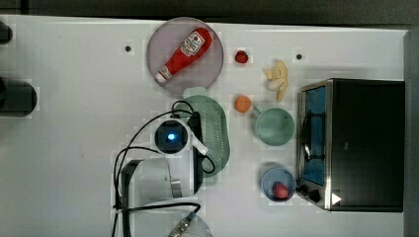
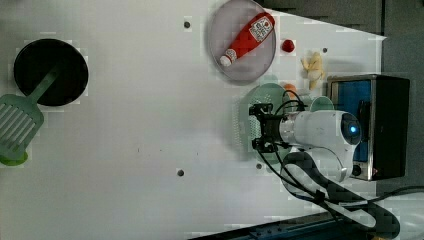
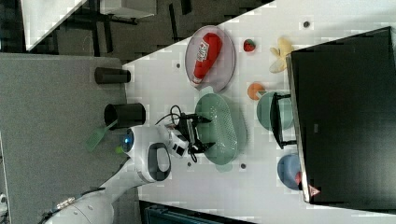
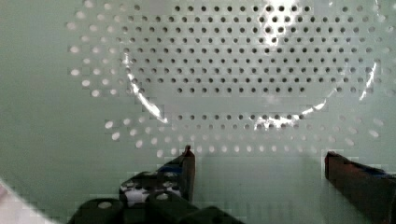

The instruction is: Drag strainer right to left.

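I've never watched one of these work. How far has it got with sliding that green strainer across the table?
Early on. Done: the arm has brought its claw over the strainer. In hand: the claw is open, with its fingers low inside the bowl, gripping nothing. Left: the rest of the drag; the strainer sits beside the mug, near the plate with the ketchup bottle.

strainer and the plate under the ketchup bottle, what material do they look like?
Strainer: likely moulded plastic, pale mint, semi-gloss; even punched holes and soft glare streaks in the wrist view. Plate: looks like translucent greyish plastic or glass, smooth; the look leaves it open.
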{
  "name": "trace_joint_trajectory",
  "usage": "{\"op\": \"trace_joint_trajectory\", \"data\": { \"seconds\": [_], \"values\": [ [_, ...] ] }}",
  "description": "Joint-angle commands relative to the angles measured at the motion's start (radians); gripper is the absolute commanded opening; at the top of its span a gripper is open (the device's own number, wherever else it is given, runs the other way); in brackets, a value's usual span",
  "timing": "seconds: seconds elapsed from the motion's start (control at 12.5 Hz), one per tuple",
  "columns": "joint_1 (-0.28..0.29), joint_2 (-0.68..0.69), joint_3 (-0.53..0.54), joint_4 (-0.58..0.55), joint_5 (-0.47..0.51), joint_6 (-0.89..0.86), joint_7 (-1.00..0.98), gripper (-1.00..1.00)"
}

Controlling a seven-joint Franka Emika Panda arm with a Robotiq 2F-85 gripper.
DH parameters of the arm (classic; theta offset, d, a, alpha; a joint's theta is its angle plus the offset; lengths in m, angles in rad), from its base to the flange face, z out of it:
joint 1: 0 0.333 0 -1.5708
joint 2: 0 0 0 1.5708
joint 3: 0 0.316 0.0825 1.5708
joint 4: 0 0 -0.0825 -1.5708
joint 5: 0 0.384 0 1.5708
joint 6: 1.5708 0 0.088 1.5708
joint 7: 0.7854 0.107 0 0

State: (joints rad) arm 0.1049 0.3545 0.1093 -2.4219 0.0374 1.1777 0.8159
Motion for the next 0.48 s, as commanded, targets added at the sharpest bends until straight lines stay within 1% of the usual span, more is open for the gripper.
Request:
{"op": "trace_joint_trajectory", "data": {
  "seconds": [0.08, 0.48],
  "values": [
    [0.063, 0.012, 0.015, -0.003, 0.082, -0.017, 0.054, 1.0],
    [0.165, 0.036, 0.015, 0.059, 0.187, -0.062, 0.061, 1.0]
  ]
}}
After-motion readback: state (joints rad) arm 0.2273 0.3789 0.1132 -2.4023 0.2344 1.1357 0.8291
